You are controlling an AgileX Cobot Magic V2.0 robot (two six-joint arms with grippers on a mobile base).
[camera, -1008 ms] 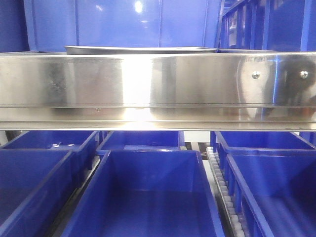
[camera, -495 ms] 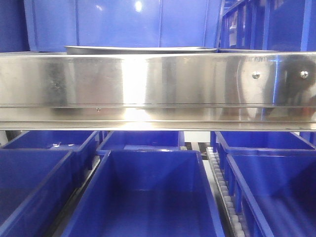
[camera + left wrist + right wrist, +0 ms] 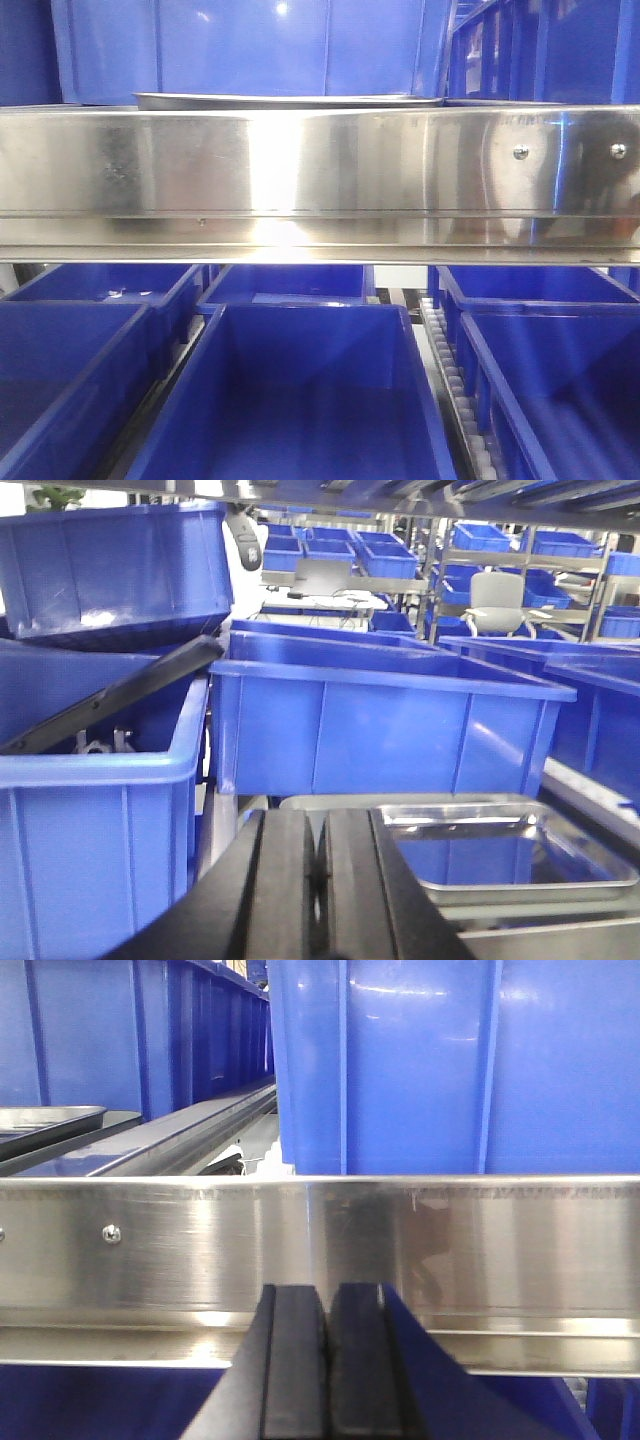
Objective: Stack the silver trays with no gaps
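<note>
Left black gripper (image 3: 318, 880): fingers pressed together, empty, near shallow silver metal trays (image 3: 505, 855).
Right black gripper (image 3: 328, 1360): fingers together, empty, facing shiny steel rail (image 3: 400, 1250).

No lettering, label, brand mark or number can be read in any of the three views. The blue plastic bins (image 3: 380, 730) beyond the left gripper (image 3: 318, 880) show bare walls, the steel rail (image 3: 320, 1250) directly ahead of the right gripper (image 3: 328, 1360) carries only screws and glare, and the silver tray (image 3: 500, 855) just right of the left gripper's fingers is unmarked (distant shelving is too blurred to tell).
</note>
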